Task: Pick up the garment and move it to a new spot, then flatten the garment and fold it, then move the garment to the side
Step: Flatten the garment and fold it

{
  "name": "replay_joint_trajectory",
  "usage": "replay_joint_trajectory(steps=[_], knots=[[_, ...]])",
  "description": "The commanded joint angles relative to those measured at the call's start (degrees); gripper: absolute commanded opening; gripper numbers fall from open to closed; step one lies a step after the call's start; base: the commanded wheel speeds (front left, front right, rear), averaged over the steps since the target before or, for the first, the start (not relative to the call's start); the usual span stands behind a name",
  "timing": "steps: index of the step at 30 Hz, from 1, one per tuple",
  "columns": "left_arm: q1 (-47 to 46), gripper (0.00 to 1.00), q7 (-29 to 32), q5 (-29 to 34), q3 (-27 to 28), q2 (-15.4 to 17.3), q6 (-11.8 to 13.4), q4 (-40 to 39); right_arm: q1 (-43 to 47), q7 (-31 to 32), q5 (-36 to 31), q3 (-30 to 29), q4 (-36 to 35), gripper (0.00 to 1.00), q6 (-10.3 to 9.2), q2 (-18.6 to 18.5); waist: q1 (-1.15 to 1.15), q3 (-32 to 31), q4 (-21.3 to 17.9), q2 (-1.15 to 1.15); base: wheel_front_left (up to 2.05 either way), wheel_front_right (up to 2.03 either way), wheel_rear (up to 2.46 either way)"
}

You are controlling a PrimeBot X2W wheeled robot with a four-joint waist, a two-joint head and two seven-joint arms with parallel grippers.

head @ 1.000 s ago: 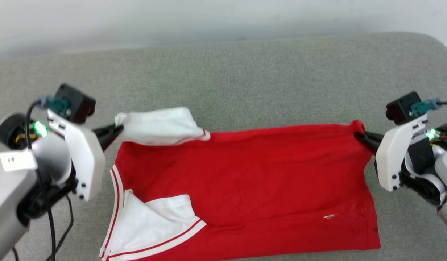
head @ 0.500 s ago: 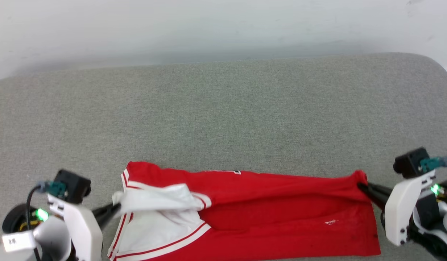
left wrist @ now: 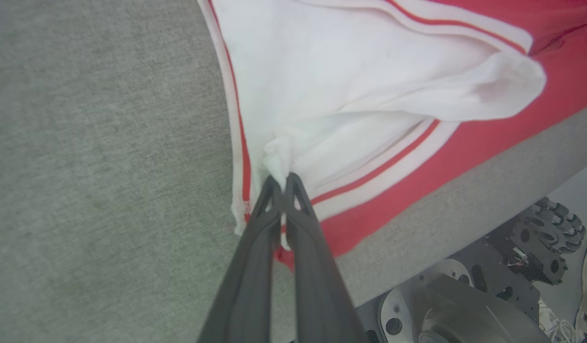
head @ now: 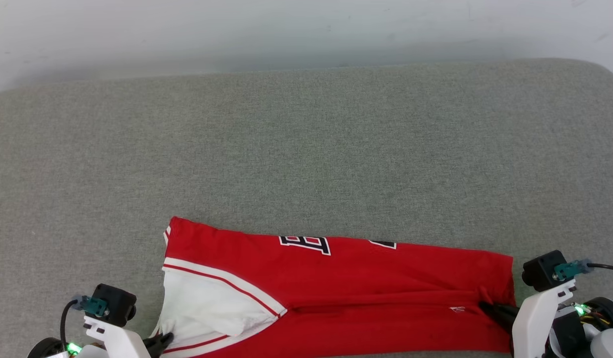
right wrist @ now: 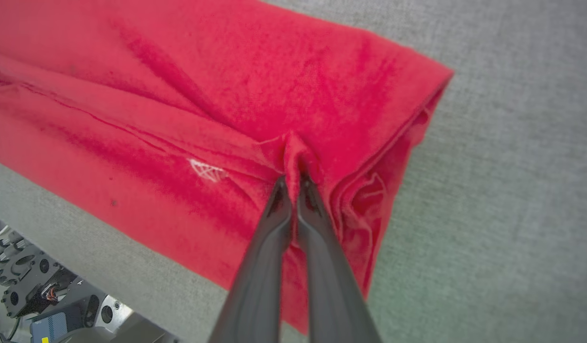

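Note:
The red garment (head: 356,286) lies folded lengthwise as a long band along the near edge of the grey cushion. Black white-outlined lettering (head: 306,243) shows along its far fold, and a small white logo (head: 454,309) sits near the right end. My left gripper (head: 163,340) at the lower left is shut on the bunched white sleeve (left wrist: 293,119). At the lower right, my right gripper (head: 487,308) is shut on a pinch of red hem cloth (right wrist: 293,147), beside the logo (right wrist: 207,170).
The grey fabric surface (head: 306,149) stretches wide beyond the garment to a pale wall (head: 306,30). The surface's near edge runs just below the garment, with the robot's wheeled base (left wrist: 488,295) beneath it.
Both grippers have drawn the far edge of the garment toward the near edge, folding it over so the lettered side shows. The head camera has also shifted.

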Motion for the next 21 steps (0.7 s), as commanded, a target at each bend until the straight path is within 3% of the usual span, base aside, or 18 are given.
replay_joint_trajectory(steps=[1,3,4,5,6,10,21], knots=[[0.3,0.00,-0.2,0.0,-0.1,-0.7,-0.5,1.0,1.0,0.1,-0.4,0.3,1.1,0.00,-0.09,0.7,0.00,0.0,0.1,0.00,0.00,0.00,0.00],[-0.2,0.00,-1.2,0.3,0.2,-1.4,-0.5,2.1,0.9,-0.7,-0.3,-0.3,1.4,0.00,-0.09,1.4,0.00,-0.2,0.1,0.00,0.00,0.00,0.00],[-0.2,0.40,-1.7,0.2,0.4,-1.7,-0.3,2.5,0.9,-1.1,-0.2,-0.8,1.2,0.38,-0.09,1.6,0.00,-0.4,0.1,0.00,0.00,0.00,0.00],[-0.2,0.40,-1.7,0.2,0.4,-1.7,-0.3,2.5,0.9,-1.1,-0.2,-0.8,1.2,0.38,-0.09,1.6,0.00,-0.4,0.1,0.00,0.00,0.00,0.00],[-0.2,1.00,-3.2,0.7,1.0,-1.8,0.2,2.9,0.5,-2.1,-0.9,-1.8,0.4,1.00,-0.09,1.5,0.00,-0.9,0.0,0.00,0.00,0.00,0.00],[0.9,1.00,-7.8,0.4,3.3,-2.0,1.9,2.0,0.4,-3.2,-0.9,-4.9,-2.5,1.00,-0.08,1.4,0.00,-2.3,-0.1,0.00,0.00,0.00,0.00],[2.6,1.00,-21.3,3.7,9.3,-2.1,10.4,-2.0,1.4,1.3,-3.4,-14.1,-11.6,1.00,-0.08,-0.5,0.00,-4.5,0.2,0.00,0.00,0.00,0.00]])
